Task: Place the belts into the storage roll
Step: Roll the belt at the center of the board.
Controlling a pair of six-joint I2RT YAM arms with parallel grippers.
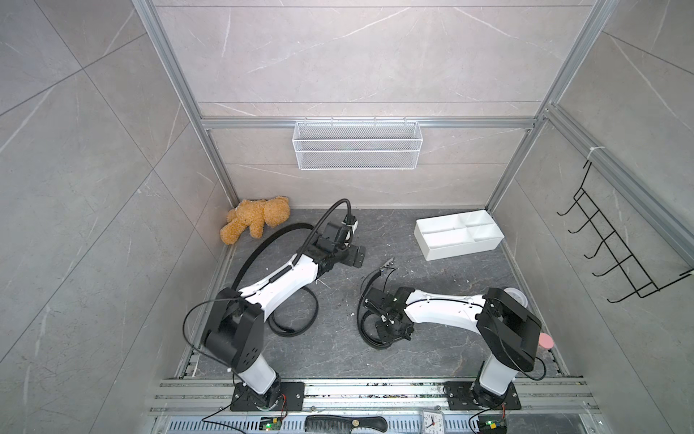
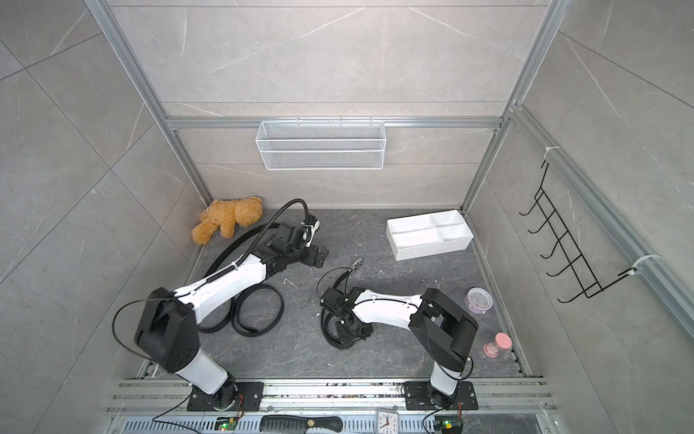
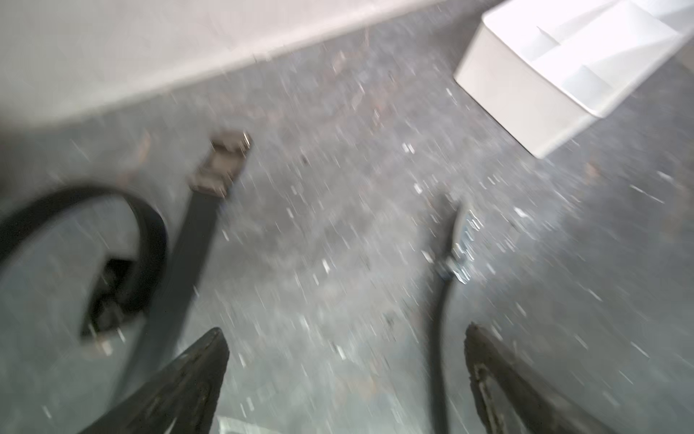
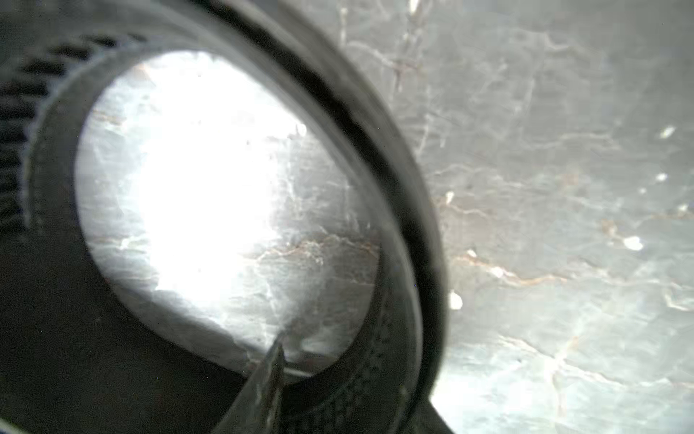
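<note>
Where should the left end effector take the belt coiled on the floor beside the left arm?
Grip the coiled belt on the arc facing away from the left arm, coming straight down: the strap appears to stand on edge, so one finger can go inside the ring, one outside. The left end effector is open.

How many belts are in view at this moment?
3 belts: one arcs behind the left arm, one lies coiled beside that arm, one sits coiled under the right gripper. The arms hide parts, so this is uncertain.
</note>
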